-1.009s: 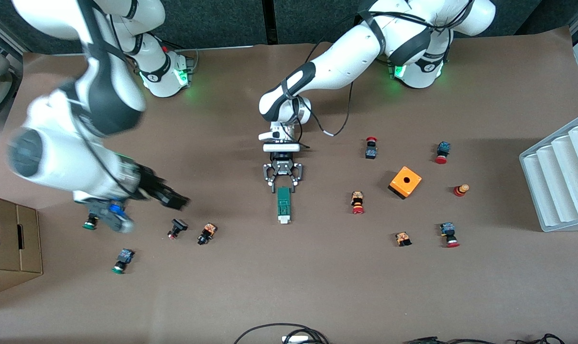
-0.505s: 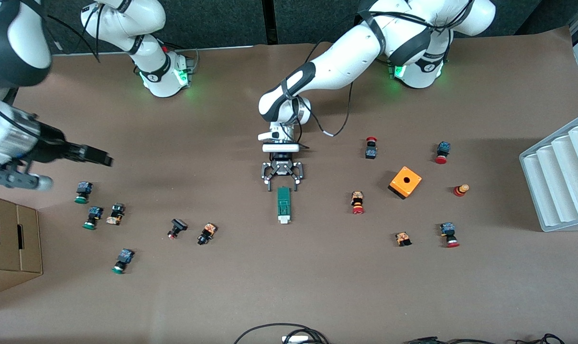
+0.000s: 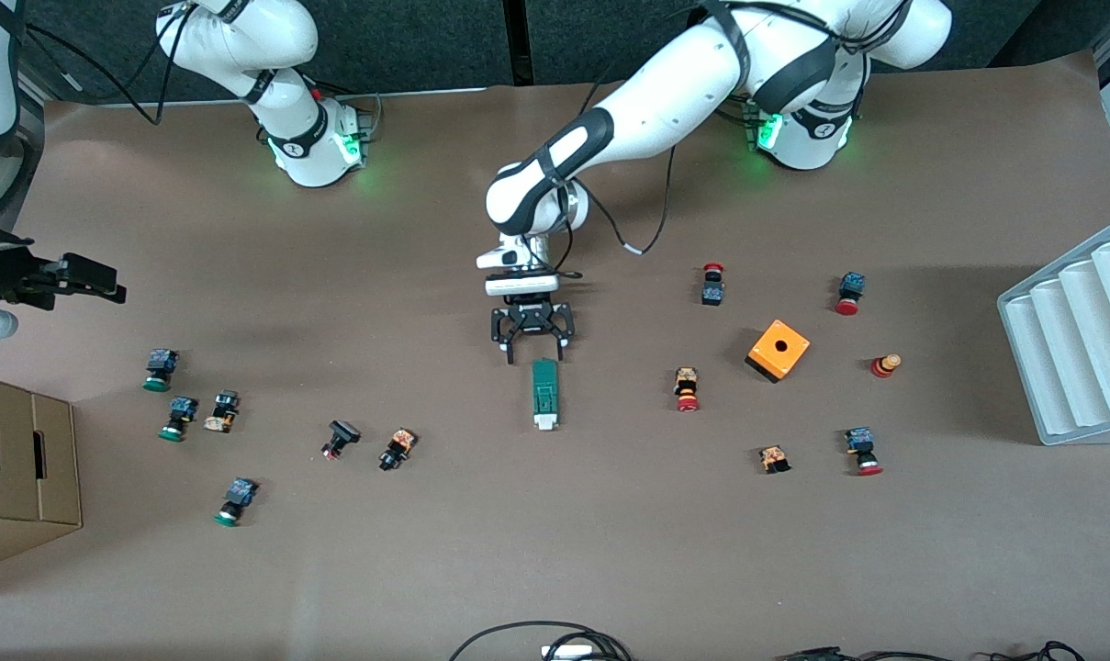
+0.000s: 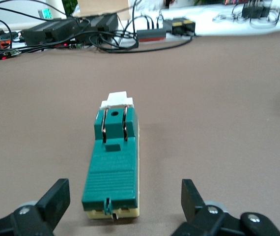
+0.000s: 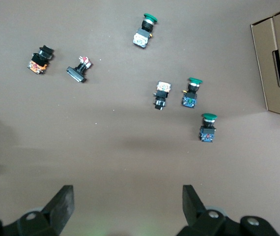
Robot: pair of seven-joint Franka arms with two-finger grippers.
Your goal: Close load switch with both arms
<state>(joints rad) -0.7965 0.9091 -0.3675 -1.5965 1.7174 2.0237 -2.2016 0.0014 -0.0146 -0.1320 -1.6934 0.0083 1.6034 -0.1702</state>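
On the brown tabletop (image 3: 555, 551), nearest the front camera, a green-capped push button (image 3: 234, 500) is being seen lying toward the right arm's end. Farther from the camera, near the middle of the tabletop, the load switch (image 3: 543, 394) is being shown lying flat, its white end piece (image 4: 117, 100) turned toward the front camera and its dark-green body pointing toward the arms' bases. An orange cube box (image 3: 778, 349) with a hole is being seen toward the left arm's end, among red-capped push buttons (image 3: 686, 388). Just off the switch's green end, the left gripper (image 3: 530, 353) is being held low over the tabletop with its fingers (image 4: 56, 196) spread wide apart, nothing being gripped between them. Over the tabletop's edge at the right arm's end, the right gripper (image 3: 95, 277) is being held high, its fingers (image 5: 64, 200) likewise apart and empty, above a cluster of green-capped buttons (image 5: 194, 92) beside a cardboard box (image 3: 17, 468).
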